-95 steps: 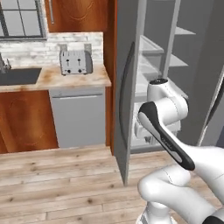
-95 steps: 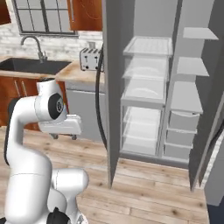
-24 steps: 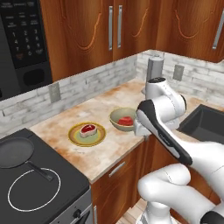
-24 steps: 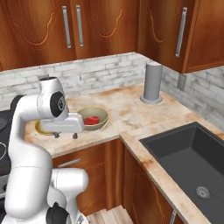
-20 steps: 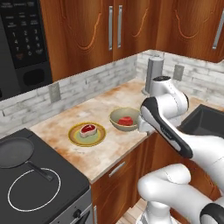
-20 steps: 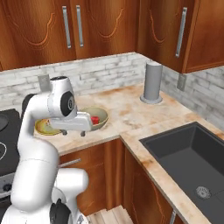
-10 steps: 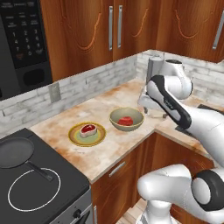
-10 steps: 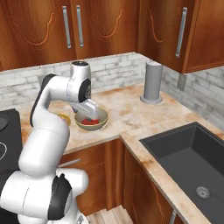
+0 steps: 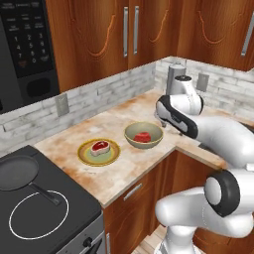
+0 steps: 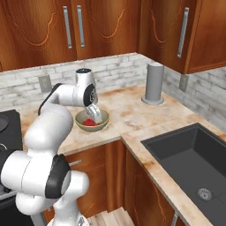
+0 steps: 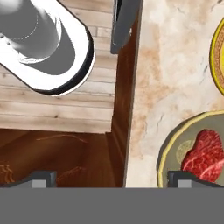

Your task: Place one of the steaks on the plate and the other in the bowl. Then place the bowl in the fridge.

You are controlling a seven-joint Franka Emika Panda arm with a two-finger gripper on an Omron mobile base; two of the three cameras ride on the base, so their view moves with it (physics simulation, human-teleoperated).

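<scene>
- Hovering well above the tabletop [image 9: 69, 141], the tool [image 10: 93, 111] sits at the near rim of the olive-tan bowl [image 9: 143, 135], its jaws spread wide and holding nothing.
- In the hand view the bowl [image 11: 168, 144] lies at lower right, toward one fingertip [image 11: 194, 177], so the tool is off-centre from it.
- One steak [image 9: 143, 137] rests in the bowl at frame centre; the other steak [image 9: 99, 146] lies on the plate [image 9: 85, 155] just left.
- My judgement: the tool must shift over the rim before closing.
</scene>
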